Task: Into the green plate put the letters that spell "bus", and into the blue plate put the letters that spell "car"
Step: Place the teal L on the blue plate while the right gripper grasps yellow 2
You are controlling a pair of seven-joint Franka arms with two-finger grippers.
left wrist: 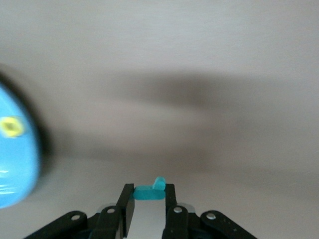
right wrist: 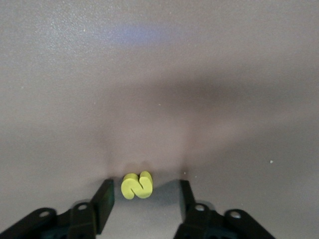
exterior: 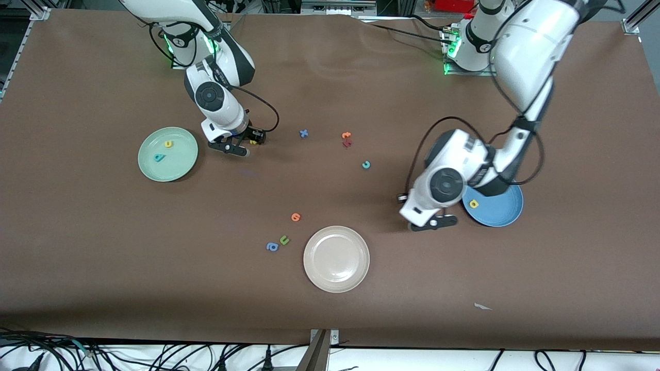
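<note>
Letters for "bus": yellow "u" (exterior: 168, 144) and teal "b" (exterior: 159, 157) lie in the green plate (exterior: 149, 165), toward the right arm's end of the worktop (exterior: 77, 247). Yellow "s" (right wrist: 137, 185) sits on the worktop nearly a plate's width from that plate, between the right gripper's (right wrist: 144, 198) fingers (right wrist: 103, 199); fingers are spread on either side of it, gap visible both sides, not touching it in the right wrist view.

Letters for "car": yellow "a" (exterior: 473, 204) lies in the blue plate (exterior: 502, 216), toward the left arm's end. Teal "c" (exterior: 366, 165) lies loose on the worktop, mid-worktop. Left gripper (left wrist: 149, 203) is just beside the blue plate over bare worktop, fingers (left wrist: 127, 204) pinching a small teal letter (left wrist: 150, 191); can't read its shape from the wrist view.

Other stuff: beige plate (exterior: 336, 258) nearest the front camera. Blue "a" (exterior: 272, 247) and green "u" (exterior: 284, 239) side by side just beside the beige plate; orange letter (exterior: 295, 217) a bit farther from the camera than those. Blue "x" (exterior: 303, 133), plus an orange letter (exterior: 346, 135) touching a dark red letter (exterior: 347, 144), farther from the camera than the "c".
</note>
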